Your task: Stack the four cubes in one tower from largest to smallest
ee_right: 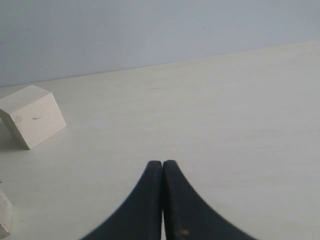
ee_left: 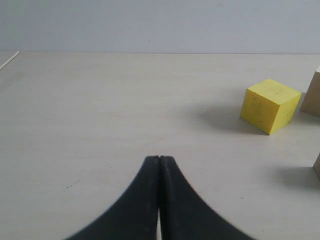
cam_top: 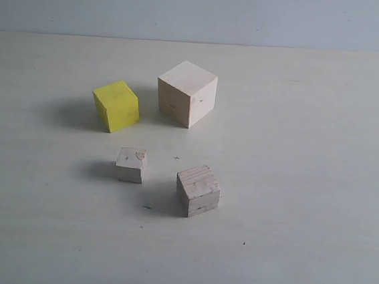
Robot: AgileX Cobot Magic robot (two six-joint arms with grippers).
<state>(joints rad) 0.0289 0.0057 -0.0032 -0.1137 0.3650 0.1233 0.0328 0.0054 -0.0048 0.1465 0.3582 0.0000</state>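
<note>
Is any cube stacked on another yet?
No: the yellow cube, largest pale cube, medium cube and smallest cube each sit apart on the table, none touching another.

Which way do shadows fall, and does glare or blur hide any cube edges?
Exterior view: soft even light, no glare; the yellow cube, largest cube, smallest cube and medium cube each cast a faint shadow toward that view's left, edges readable. Left wrist view: the shut left end effector is a dark, featureless shape. Right wrist view: likewise the right end effector.
</note>
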